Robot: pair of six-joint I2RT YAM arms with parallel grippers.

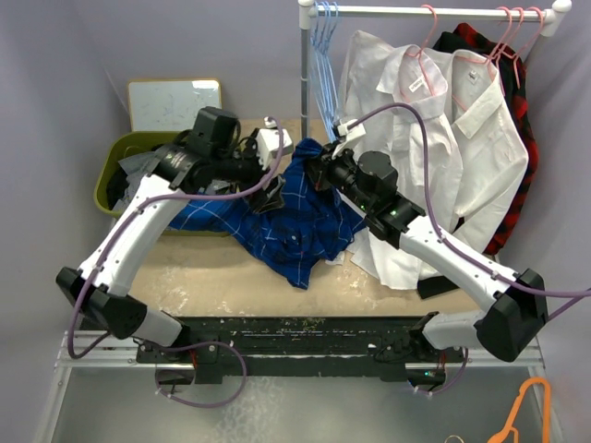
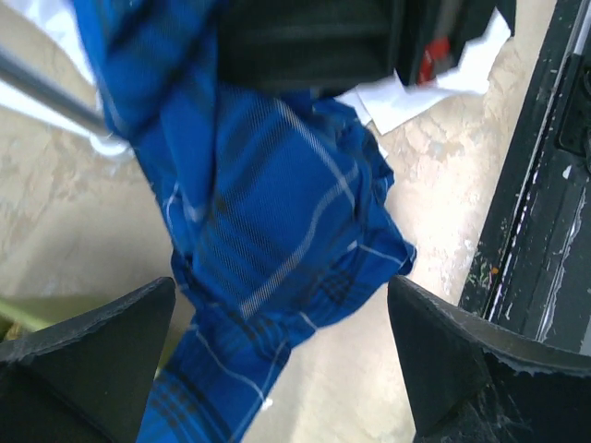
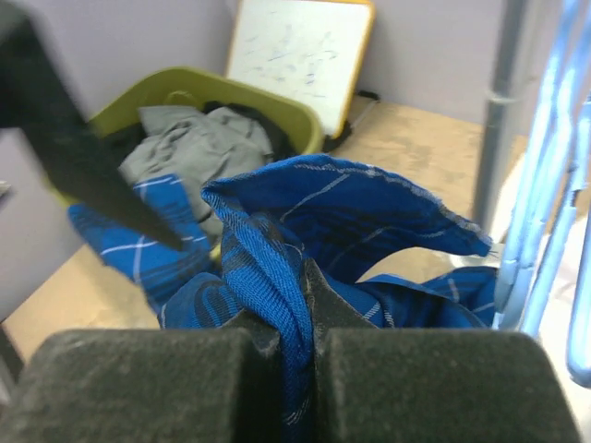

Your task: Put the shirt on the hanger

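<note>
Presently, shirt [image 1: 295, 221]: we see it crumpled mid-worktop [image 1: 212, 277]. One bunch is lifted toward the rack pole [image 1: 304, 83] and one end lies against the green bin [image 1: 107, 181].
Right pincer [image 3: 309, 346]: clenched on a twisted fold of the shirt, with the cloth squeezed between its pads.
Left pincer [image 2: 282, 288]: released, with its fingers wide apart. Fabric hangs between and below them, and nothing is gripped.
Hanger [image 1: 325, 41]: on the rail just beside the pole, nested among similar light-blue ones. It is in neither pincer and apart from the shirt.
Risk, grasp point: the right hold is on a bunched fold. We cannot tell whether it is collar, shoulder or sleeve, so lifting from here may leave the neck opening unfindable.
Risk, slip: we judge the pinch narrow, so the weight of the hanging cloth could pull it free.
Risk, snag: the end by the green bin may drag on the rim or on the grey clothes inside.
Risk, hanger pick: the thin frames sit close together. A reach could take two, or knock one off the rail.
Risk, neighbours: the white shirts [image 1: 443, 129] hang near the right arm, and a swing toward the rail could brush them.
</note>
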